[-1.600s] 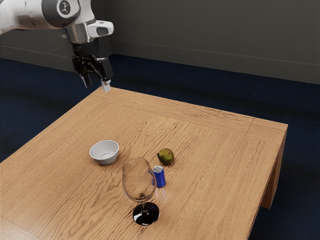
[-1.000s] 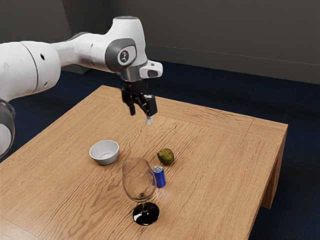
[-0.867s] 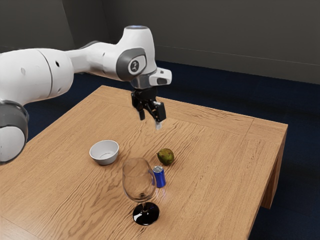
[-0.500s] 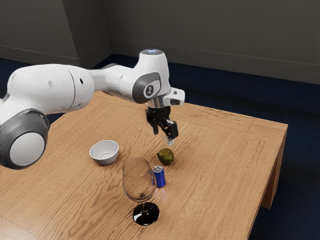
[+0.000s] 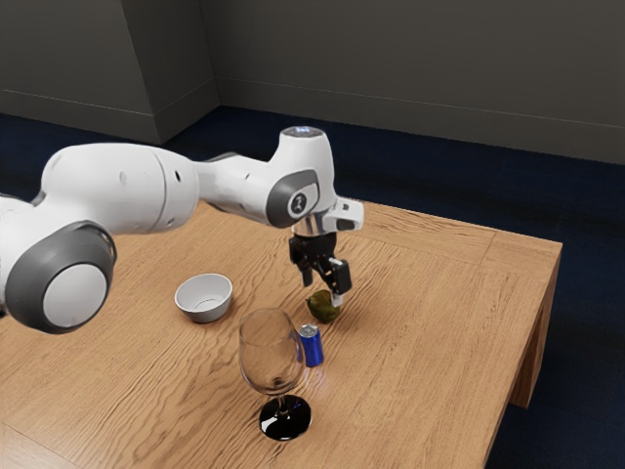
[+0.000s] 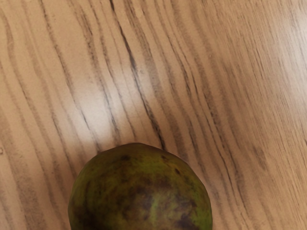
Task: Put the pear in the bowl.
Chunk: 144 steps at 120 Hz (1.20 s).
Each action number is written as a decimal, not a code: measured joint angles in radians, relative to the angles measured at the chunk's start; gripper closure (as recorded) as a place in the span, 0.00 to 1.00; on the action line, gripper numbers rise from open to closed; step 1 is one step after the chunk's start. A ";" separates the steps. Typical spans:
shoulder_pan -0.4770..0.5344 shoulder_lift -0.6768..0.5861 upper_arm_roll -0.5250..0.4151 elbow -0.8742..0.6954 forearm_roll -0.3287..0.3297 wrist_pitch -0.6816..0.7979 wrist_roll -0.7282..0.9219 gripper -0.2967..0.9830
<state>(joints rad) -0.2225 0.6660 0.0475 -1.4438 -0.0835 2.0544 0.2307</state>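
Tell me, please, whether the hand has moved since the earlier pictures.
Yes. Judged against the bowl, the hand has moved down and toward the exterior view's right, and is now at the pear.

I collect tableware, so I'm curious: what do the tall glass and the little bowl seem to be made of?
The wine glass looks like clear glass, since the table shows through it; its foot is glossy black. The bowl is plain pale grey, perhaps ceramic or plastic.
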 joint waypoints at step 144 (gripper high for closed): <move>0.035 0.023 -0.003 -0.003 -0.018 0.061 -0.040 0.49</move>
<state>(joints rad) -0.1880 0.6895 0.0444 -1.4466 -0.1013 2.1149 0.1906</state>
